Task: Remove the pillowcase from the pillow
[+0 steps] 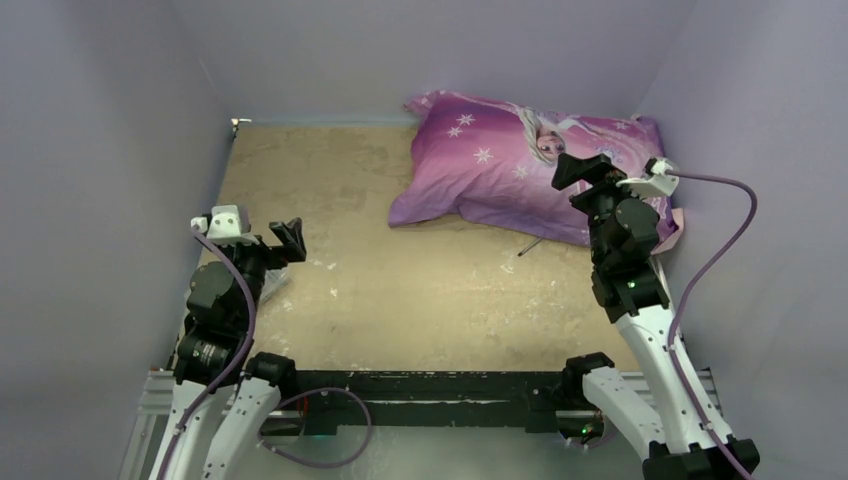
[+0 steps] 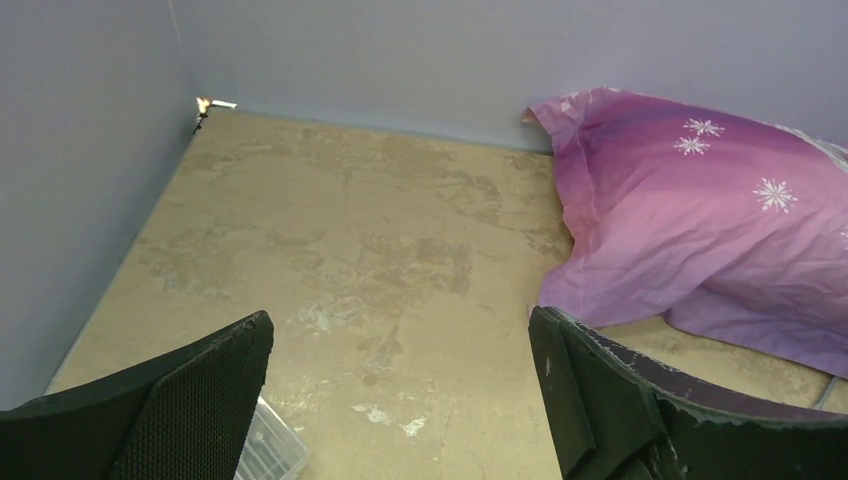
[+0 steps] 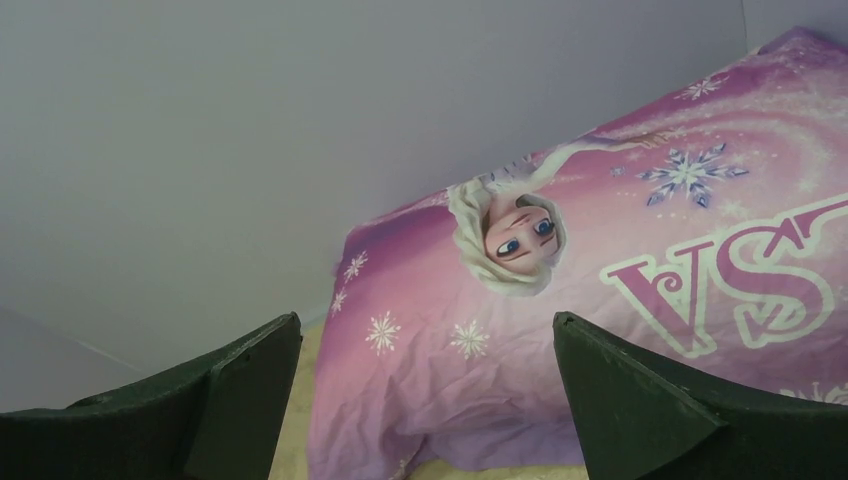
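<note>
Right pincer (image 3: 425, 335), released, hovers over the pillowcase (image 1: 495, 165), whose long axis runs left-right; left pincer (image 2: 400, 330), also released, sits well apart

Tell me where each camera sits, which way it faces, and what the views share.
Top external: above and behind the arm bases, looking down the tan scuffed table toward the far wall; both arms show, with left tool and right tool.
Left wrist: high over the table's left side, facing the far wall; its open black fingers frame the bottom.
Right wrist: raised above the near side of the magenta-purple snowflake fabric pillowcase, facing the far wall; its open fingers show.
Shared: all three see the pillowcase.
</note>
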### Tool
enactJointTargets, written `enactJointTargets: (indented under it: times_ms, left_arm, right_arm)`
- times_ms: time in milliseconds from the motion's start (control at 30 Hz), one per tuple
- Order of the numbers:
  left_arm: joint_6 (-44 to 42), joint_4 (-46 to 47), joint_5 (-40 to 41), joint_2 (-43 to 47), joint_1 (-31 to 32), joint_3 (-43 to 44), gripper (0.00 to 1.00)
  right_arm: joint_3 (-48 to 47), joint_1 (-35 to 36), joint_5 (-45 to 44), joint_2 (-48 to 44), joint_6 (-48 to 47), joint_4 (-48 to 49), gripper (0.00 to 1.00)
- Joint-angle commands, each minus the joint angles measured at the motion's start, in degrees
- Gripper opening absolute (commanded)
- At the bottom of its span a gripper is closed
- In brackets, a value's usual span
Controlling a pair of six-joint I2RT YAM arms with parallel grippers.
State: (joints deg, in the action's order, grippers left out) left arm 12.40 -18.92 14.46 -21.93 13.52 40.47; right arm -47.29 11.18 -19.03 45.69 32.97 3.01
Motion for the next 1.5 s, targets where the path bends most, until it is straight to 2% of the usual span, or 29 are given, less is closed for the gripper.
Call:
enactJointTargets:
  times_ms: [0, 367, 533, 700, 800, 1000, 1133, 1267, 1300, 1333, 1467]
  left_arm:
    - [-0.19, 1.82, -2.89, -1.75, -0.67, 0.11, 0.99]
    - [0.34, 1.69, -4.76, -1.17, -0.95, -0.12, 0.99]
    - [0.41, 1.89, -5.75, -0.38, -0.95, -0.47, 0.99]
    - [0.34, 1.95, -5.93, 0.33, -0.95, -0.57, 0.99]
    - [0.30, 1.90, -6.10, 1.18, -0.95, -0.72, 0.99]
    - [0.25, 1.78, -5.97, 1.49, -0.95, -0.98, 0.99]
    - [0.31, 1.78, -6.09, 2.02, -0.95, -0.98, 0.99]
    - [0.17, 1.61, -6.22, 2.34, -0.86, -1.09, 0.99]
    - [0.19, 1.52, -6.05, 2.52, -0.86, -1.09, 0.99]
    - [0.17, 1.47, -5.87, 2.69, -0.91, -1.09, 0.99]
    - [0.19, 1.51, -5.71, 2.95, -0.77, -1.09, 0.99]
  right_arm:
    - [-2.36, -0.32, -2.13, -0.43, 0.97, 0.26, 0.99]
    - [-0.10, -0.32, -0.29, 0.08, 7.61, 1.80, 0.99]
    - [1.00, -0.37, 2.42, 3.69, 10.15, 4.12, 0.99]
    - [-1.17, -0.37, -5.68, 12.83, 21.62, 0.00, 0.99]
    - [-2.88, -0.39, -7.48, 19.08, 26.84, 1.05, 0.99]
    - [-7.86, -0.64, -4.36, 31.11, 32.45, 6.96, 0.99]
    - [-9.78, -1.33, -1.00, 40.04, 33.10, 12.05, 0.99]
    - [-12.32, -1.53, -0.55, 49.15, 33.46, 12.94, 0.98]
    - [-12.50, -1.56, -0.23, 50.81, 33.10, 13.50, 0.96]
    - [-12.56, -1.55, -0.07, 52.16, 32.58, 14.09, 0.87]
    - [-13.17, -1.52, 0.36, 55.62, 28.79, 15.11, 0.27]
